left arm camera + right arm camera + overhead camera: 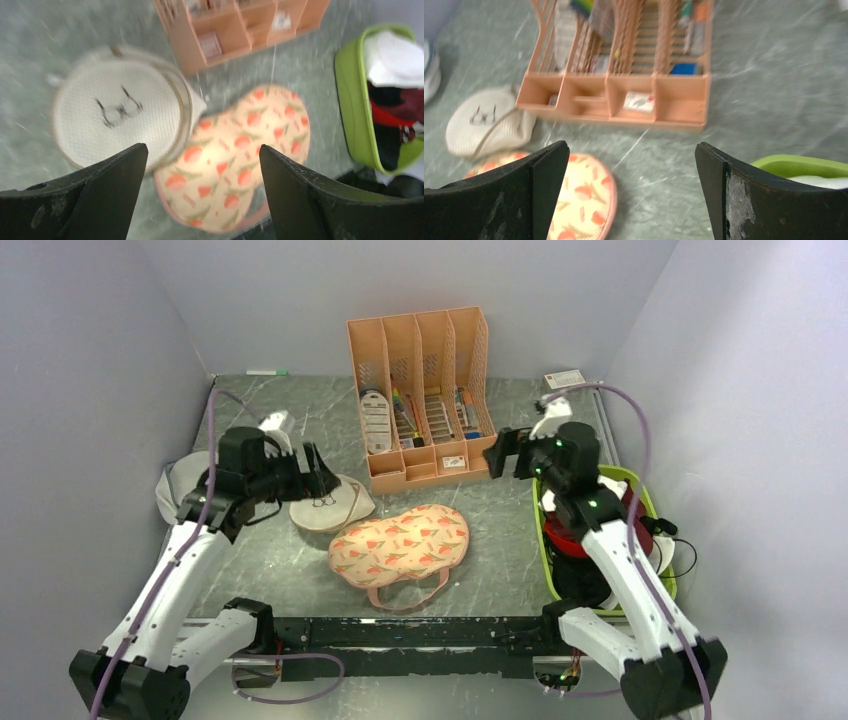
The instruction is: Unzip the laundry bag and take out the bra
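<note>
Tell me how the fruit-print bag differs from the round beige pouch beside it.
Shape: the bag is two-lobed; the pouch is round.
Look: the bag is peach-pink with an orange-red fruit print; the pouch is plain beige with a dark glasses drawing.
Size: the bag is clearly larger than the pouch.
Both lie flat on the table, and neither is held.

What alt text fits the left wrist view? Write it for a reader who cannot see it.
The open left gripper frames a peach-pink, fruit-print laundry bag lying flat on a grey table. A round beige pouch lies against its upper left edge. An orange organizer stands behind, and a green basket of clothes is at right.
</note>
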You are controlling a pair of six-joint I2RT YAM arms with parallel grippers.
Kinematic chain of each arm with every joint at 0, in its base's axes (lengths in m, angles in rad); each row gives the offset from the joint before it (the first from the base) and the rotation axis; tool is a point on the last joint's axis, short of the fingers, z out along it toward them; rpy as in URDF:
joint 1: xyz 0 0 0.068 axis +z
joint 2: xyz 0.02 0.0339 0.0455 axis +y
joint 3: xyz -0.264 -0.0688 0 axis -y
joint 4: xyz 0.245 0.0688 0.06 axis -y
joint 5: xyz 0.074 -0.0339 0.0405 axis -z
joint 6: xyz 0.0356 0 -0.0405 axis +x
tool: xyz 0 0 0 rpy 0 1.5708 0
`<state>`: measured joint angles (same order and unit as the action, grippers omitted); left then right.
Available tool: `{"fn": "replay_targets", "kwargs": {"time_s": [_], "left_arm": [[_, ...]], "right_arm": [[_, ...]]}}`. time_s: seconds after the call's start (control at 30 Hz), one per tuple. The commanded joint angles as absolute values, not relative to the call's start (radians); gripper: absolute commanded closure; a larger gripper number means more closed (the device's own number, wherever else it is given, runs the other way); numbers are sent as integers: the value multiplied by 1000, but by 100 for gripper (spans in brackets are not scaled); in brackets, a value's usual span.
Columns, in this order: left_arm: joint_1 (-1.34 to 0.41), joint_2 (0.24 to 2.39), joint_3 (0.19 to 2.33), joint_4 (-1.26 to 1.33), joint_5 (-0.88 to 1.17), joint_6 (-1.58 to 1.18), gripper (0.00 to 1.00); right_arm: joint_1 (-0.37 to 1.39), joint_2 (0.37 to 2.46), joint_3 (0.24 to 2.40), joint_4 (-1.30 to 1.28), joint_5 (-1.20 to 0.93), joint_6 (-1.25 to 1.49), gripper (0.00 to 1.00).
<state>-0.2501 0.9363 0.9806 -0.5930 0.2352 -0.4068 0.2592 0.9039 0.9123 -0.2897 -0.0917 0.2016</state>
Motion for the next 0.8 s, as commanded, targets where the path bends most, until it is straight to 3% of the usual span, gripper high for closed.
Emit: {"fn": "replay_targets", "kwargs": {"time_s": [0.0,0.27,0.47,0.77], "left_arm": [[-275,915,827,-571,459,-520,6],[-518,841,608,-526,372,-720,4],[-700,935,572,-504,195,-796,8],[-727,1139,619,-397,21,-767,5]], "right_arm": [[330,1064,879,-279,-312,152,0],[605,1352,863,-245,-471,109,1],[659,1505,871,-232,-453,150,3],[667,1448,738,-284,-258,326,6]]}}
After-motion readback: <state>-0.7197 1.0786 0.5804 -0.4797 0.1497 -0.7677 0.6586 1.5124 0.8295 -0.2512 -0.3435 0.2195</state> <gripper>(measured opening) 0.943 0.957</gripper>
